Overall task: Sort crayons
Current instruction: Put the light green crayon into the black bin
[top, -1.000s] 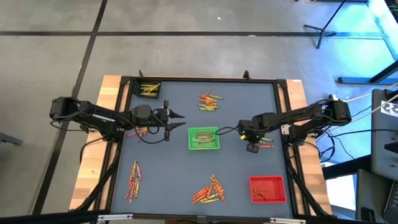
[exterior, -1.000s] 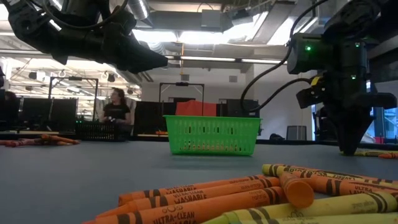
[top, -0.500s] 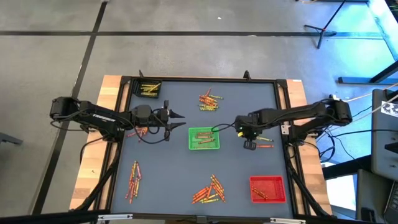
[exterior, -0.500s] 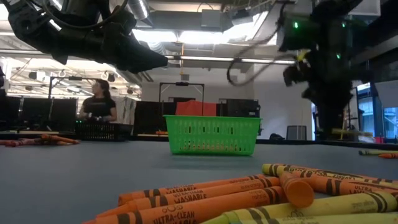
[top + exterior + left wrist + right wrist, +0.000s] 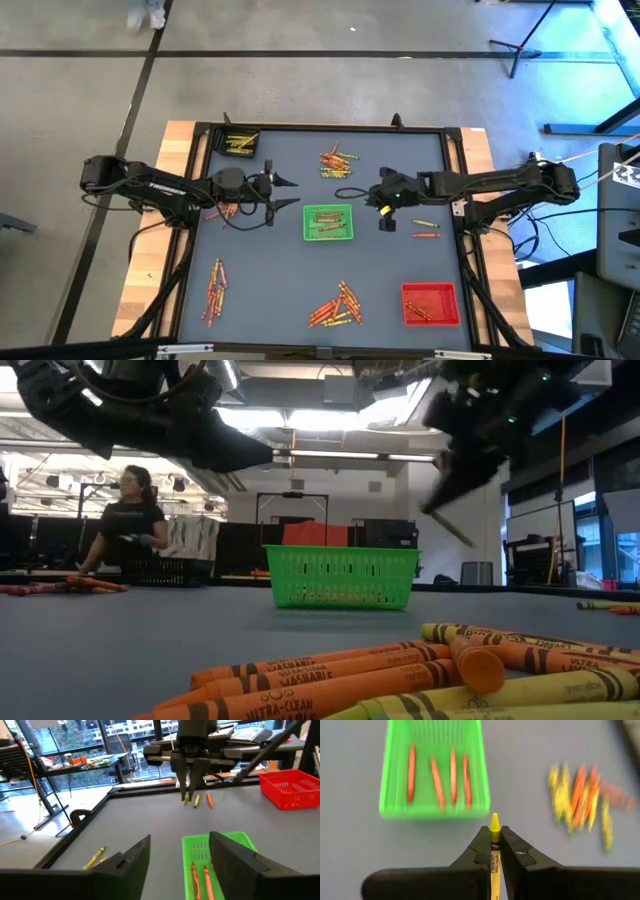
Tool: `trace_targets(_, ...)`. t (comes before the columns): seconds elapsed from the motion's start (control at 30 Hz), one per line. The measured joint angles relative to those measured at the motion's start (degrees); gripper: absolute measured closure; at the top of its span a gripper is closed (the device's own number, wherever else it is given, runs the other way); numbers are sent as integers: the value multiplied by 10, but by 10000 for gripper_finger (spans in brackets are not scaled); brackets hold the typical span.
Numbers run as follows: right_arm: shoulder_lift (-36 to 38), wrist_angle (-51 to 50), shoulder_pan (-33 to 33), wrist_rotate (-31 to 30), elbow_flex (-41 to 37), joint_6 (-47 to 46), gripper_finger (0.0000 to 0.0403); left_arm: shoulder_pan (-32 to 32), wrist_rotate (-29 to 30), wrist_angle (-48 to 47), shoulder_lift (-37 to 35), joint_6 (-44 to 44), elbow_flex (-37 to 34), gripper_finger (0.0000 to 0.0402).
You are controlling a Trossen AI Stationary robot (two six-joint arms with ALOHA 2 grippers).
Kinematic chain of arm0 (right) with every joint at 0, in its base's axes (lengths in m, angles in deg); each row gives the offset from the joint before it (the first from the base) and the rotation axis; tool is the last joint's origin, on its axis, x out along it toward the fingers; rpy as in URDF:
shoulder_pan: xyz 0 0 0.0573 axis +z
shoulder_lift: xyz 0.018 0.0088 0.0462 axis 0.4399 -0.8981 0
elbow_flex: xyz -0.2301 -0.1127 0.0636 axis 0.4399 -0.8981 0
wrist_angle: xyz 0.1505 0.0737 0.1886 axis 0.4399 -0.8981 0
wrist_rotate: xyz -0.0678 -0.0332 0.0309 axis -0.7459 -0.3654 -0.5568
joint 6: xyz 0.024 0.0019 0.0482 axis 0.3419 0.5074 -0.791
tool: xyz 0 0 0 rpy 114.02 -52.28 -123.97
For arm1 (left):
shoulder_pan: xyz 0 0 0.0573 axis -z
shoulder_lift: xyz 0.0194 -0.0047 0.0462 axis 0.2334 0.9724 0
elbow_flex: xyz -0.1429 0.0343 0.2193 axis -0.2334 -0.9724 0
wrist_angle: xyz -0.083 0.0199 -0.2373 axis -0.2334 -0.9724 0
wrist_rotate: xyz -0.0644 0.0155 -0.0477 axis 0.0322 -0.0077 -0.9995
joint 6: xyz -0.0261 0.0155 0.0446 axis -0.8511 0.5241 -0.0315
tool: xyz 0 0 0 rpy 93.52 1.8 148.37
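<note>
The right gripper (image 5: 493,854) had its two fingers pressed together on a yellow crayon (image 5: 494,851), whose pointed tip stuck out past the fingertips. In the high view this gripper (image 5: 384,210) was in the air just to the right of the green tray (image 5: 309,233), and the left wrist view showed it holding the crayon clear of the table (image 5: 125,820). The right arm reached in from the table's right edge.

The left gripper (image 5: 180,862) had its fingers spread wide apart, with nothing between them. It hung above the table to the left of the green tray (image 5: 245,839); in the high view (image 5: 282,192) its arm came in from the table's left edge.

The green tray held several orange crayons (image 5: 436,775) lying side by side. Beyond it, toward the table's far edge, lay a loose heap of orange and yellow crayons (image 5: 336,162). A dark tray (image 5: 239,142) with yellow crayons sat at the far left corner. To the right of the green tray, past the right gripper, two single crayons (image 5: 426,228) lay on the table. Nearer than the green tray was a second orange and yellow heap (image 5: 338,305), with a red tray (image 5: 430,303) to its right and a third bunch (image 5: 214,290) to its left. Behind the table a person (image 5: 126,532) stood in the room.
</note>
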State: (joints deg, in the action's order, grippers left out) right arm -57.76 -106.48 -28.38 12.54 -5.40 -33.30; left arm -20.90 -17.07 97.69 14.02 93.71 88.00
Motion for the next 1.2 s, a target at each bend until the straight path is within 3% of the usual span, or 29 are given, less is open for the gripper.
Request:
trace_targets(0.23, 0, 208, 0, 2, -14, 116, 387, -3, 25, -76, 36, 23, 95, 195)
trace_targets(0.57, 1, 411, 0, 3, -39, 209, 387, -29, -3, -152, 114, 46, 229, 195)
trace_targets(0.77, -2, 486, 0, 63, -60, 200, 386, -14, -22, -150, 123, 59, 234, 195)
trace_targets(1.0, -45, 578, 0, 63, -87, 156, 386, 12, -17, -78, 173, 121, 233, 195)
trace_targets(1.2, -72, 618, 0, 70, -86, 156, 386, 12, -19, -56, 188, 120, 248, 195)
